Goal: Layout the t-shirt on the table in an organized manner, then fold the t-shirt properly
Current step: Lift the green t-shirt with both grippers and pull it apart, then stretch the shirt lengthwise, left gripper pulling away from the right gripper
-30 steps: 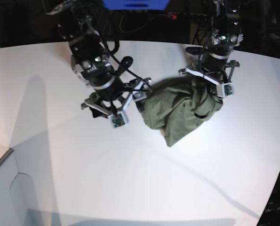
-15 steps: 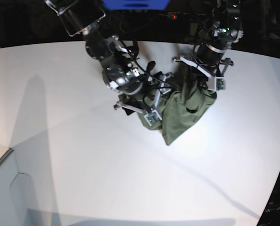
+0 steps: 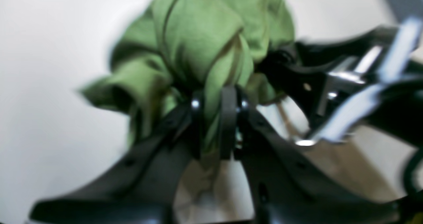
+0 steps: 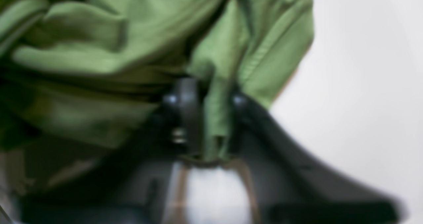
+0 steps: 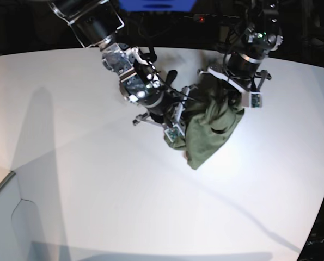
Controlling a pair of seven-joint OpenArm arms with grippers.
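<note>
The olive-green t-shirt (image 5: pixel 208 136) hangs in a crumpled bunch over the white table (image 5: pixel 96 190), held between both arms. In the left wrist view, my left gripper (image 3: pixel 214 101) is shut on a gathered fold of the t-shirt (image 3: pixel 198 35). In the base view this gripper (image 5: pixel 231 98) grips the bunch's top right. My right gripper (image 4: pixel 214 98) is closing on another fold of the t-shirt (image 4: pixel 99 52). It shows in the base view (image 5: pixel 177 120) at the bunch's left edge. The lower tip of the cloth touches the table.
The right arm's black links (image 3: pixel 347 85) cross close to the left gripper. Dark space with cables and a blue object (image 5: pixel 156 4) lies beyond the table's far curved edge. A grey panel (image 5: pixel 9 223) sits at the lower left corner.
My right arm swung rightward to the shirt and its jaws began closing on the cloth's left edge. The left gripper drew slightly up and left with the shirt.
</note>
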